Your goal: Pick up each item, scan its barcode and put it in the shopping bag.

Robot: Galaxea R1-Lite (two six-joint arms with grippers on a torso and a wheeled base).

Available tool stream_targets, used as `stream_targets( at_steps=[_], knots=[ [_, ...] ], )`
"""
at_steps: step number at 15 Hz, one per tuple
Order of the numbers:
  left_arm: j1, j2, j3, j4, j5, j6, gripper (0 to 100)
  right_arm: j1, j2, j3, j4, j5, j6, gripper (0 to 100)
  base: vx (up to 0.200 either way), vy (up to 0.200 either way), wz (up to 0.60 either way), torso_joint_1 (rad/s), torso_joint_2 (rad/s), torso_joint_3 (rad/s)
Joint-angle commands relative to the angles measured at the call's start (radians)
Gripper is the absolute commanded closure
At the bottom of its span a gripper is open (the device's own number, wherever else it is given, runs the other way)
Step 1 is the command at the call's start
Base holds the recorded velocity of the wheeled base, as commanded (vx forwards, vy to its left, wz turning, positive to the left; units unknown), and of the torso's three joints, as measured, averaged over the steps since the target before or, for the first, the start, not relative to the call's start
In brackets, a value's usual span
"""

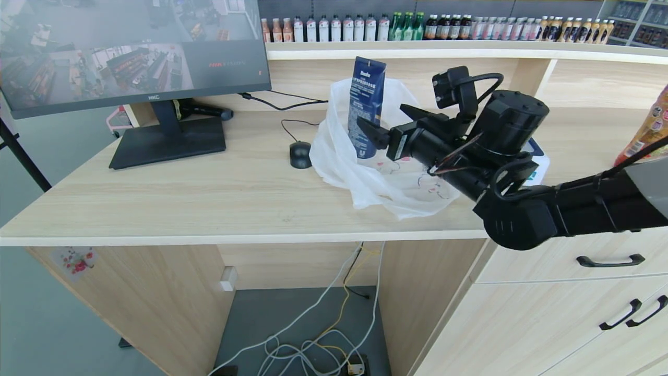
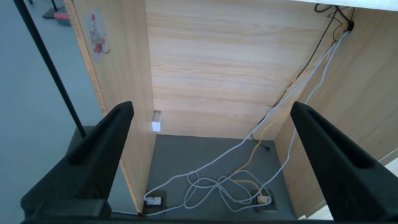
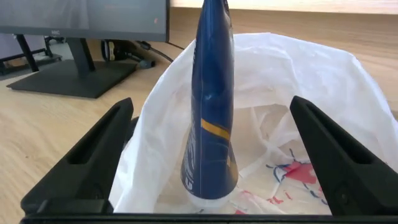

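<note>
My right pincer (image 1: 381,115) is spread wide and grips nothing. The blue pouch (image 1: 367,99) stands upright just ahead at 10 o'clock, inside the white shopping bag (image 1: 339,162) on the surface (image 1: 209,188), and my left pincer (image 2: 211,109), equally wide and empty, hangs low before the cables (image 2: 217,186). I judge this pouch bagged, so my next move calls for backing out toward 4 o'clock without snagging the bag's rim, then going for the orange packet (image 1: 647,130) at 3 o'clock. Open room lies at 8 o'clock up to the front edge, and the mouse (image 1: 300,154) sits just beside the bag at 9.
</note>
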Motion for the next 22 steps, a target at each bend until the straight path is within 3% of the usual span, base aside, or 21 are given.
stream_targets(
  at_steps=[1, 4, 6, 10, 15, 22],
  knots=[
    [0.001, 0.0, 0.0, 0.0, 0.0, 0.0, 0, 0.0, -0.133, 0.263, -0.157, -0.005, 0.002, 0, 0.0, 0.0, 0.0, 0.0, 0.0, 0.0],
    [0.001, 0.0, 0.0, 0.0, 0.0, 0.0, 0, 0.002, -0.204, 0.569, -0.42, -0.02, -0.005, 0, 0.0, 0.0, 0.0, 0.0, 0.0, 0.0],
    [0.001, 0.0, 0.0, 0.0, 0.0, 0.0, 0, 0.005, -0.244, 0.691, -0.518, -0.069, -0.004, 0, 0.0, 0.0, 0.0, 0.0, 0.0, 0.0],
    [-0.001, 0.0, 0.0, 0.0, 0.0, 0.001, 0, 0.005, -0.359, 0.862, -0.541, -0.082, 0.002, 0, 0.0, 0.0, 0.0, 0.0, 0.0, 0.0],
    [0.001, 0.0, 0.0, 0.0, 0.0, 0.0, 0, 0.005, -0.457, 1.003, -0.541, -0.111, -0.057, 0, 0.0, 0.0, 0.0, 0.0, 0.0, 0.0],
    [0.001, 0.0, 0.0, 0.0, 0.0, -0.002, 0, -0.001, -0.474, 0.994, -0.541, -0.132, -0.08, 0, 0.0, 0.0, 0.0, 0.0, 0.0, 0.0]
  ],
)
